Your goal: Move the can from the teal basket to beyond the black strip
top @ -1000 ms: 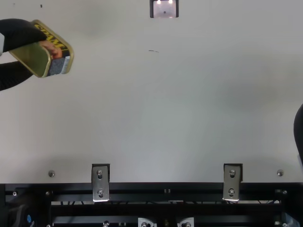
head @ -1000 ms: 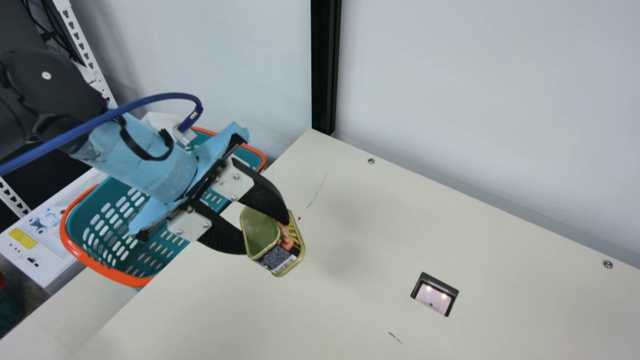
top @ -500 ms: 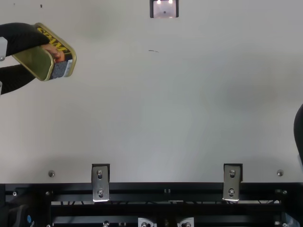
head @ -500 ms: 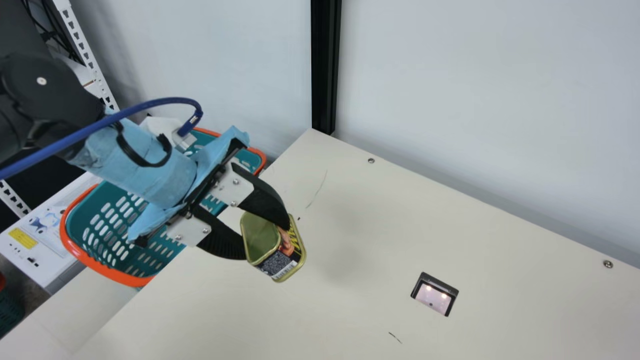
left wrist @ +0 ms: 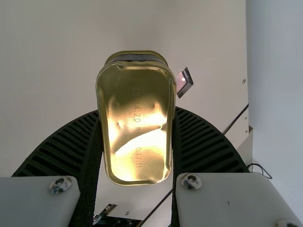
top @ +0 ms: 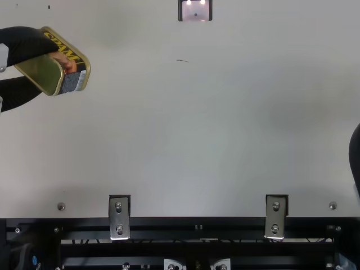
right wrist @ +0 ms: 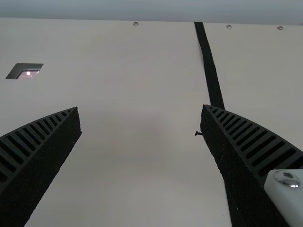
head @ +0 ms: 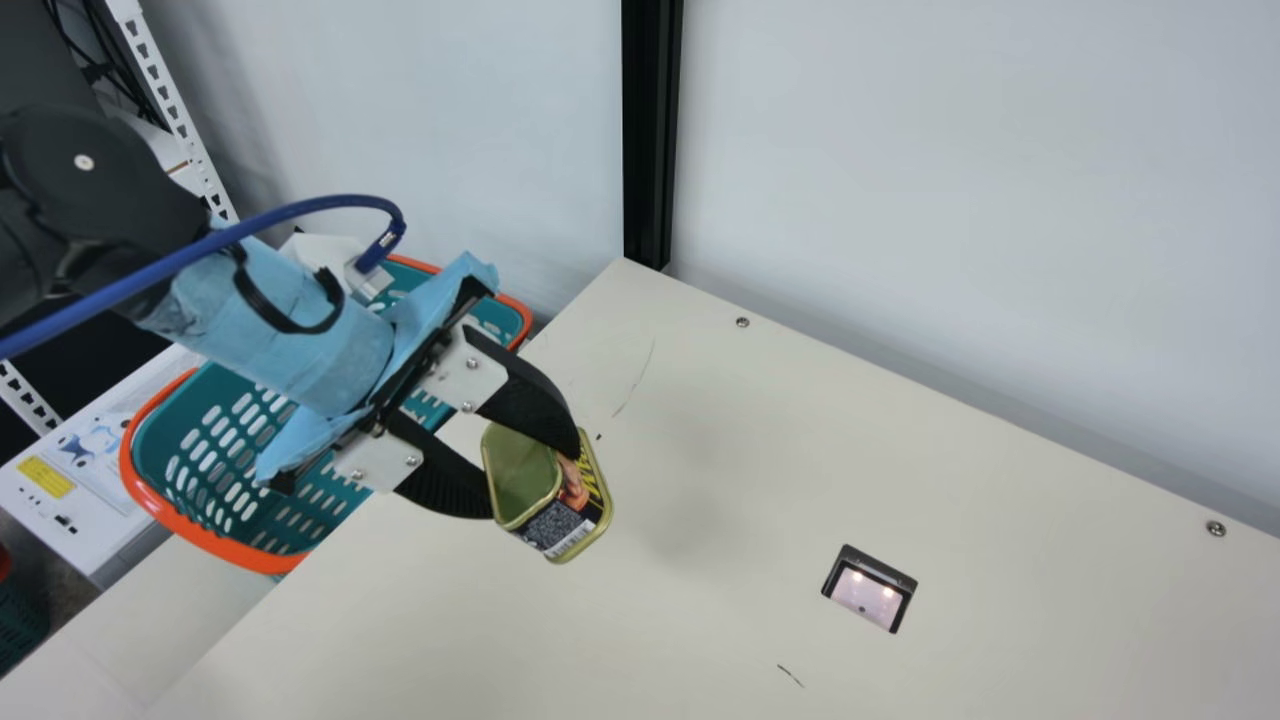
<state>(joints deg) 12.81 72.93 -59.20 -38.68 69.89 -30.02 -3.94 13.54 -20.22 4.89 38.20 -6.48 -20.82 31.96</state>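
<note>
In the main view my left gripper [head: 535, 475] is shut on the gold-rimmed can [head: 555, 525], which is tilted over the table's left part, to the right of the teal basket [head: 225, 455] with its orange rim. The top view has the can [top: 73, 73] at the upper left. In the left wrist view the can's gold end [left wrist: 137, 127] lies between the pads of my left gripper [left wrist: 137, 118]. Part of my right gripper [top: 355, 154] is at the top view's right edge; in the right wrist view my right gripper [right wrist: 141, 111] stands open, the black strip [right wrist: 211, 71] running behind one finger.
A dark-framed, lit square fitting [head: 868, 590] is set in the cream table [head: 700, 480]. A wall with a black upright post [head: 652, 130] borders the table's back. Metal brackets [top: 119, 216] line the table's near edge in the top view.
Since a second ago my left gripper and the can have moved slightly nearer the table's front edge and a little right, then held still over the last half second.
</note>
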